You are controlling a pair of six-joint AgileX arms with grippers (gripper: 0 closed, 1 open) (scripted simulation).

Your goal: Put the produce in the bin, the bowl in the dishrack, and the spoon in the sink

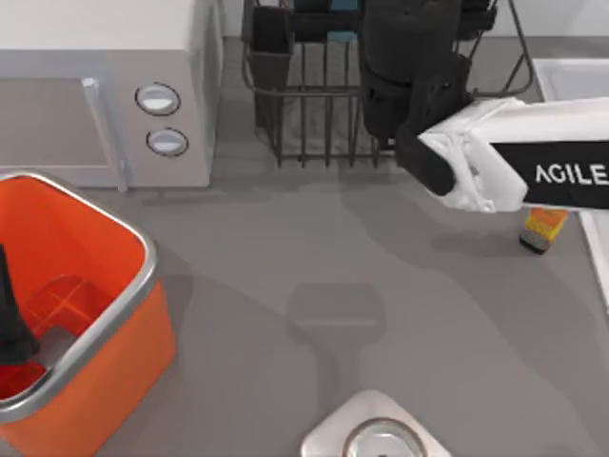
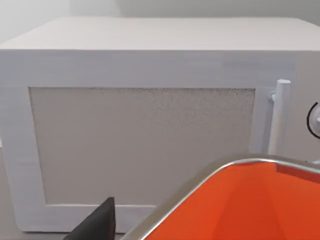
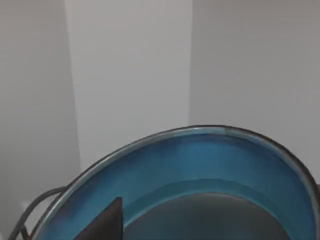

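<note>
The blue bowl (image 3: 200, 160) with its thin dark rim sits close under my right gripper (image 1: 409, 86), which hangs over the dishrack (image 1: 304, 105) at the back of the table. A dark rack wire (image 3: 30, 215) curves beside the bowl's rim. My left gripper (image 1: 9, 324) is above the orange bin (image 1: 114, 286), at the table's front left. The sink (image 1: 571, 76) is the pale basin at the far right edge. The produce and the spoon are hidden or out of view.
A white microwave (image 1: 95, 95) stands at the back left, right behind the bin. A silver round-holed metal piece (image 1: 376, 433) lies at the front middle. A small orange-and-yellow object (image 1: 542, 228) stands under my right arm. The dishrack's black utensil cup (image 1: 269, 48) is at its left corner.
</note>
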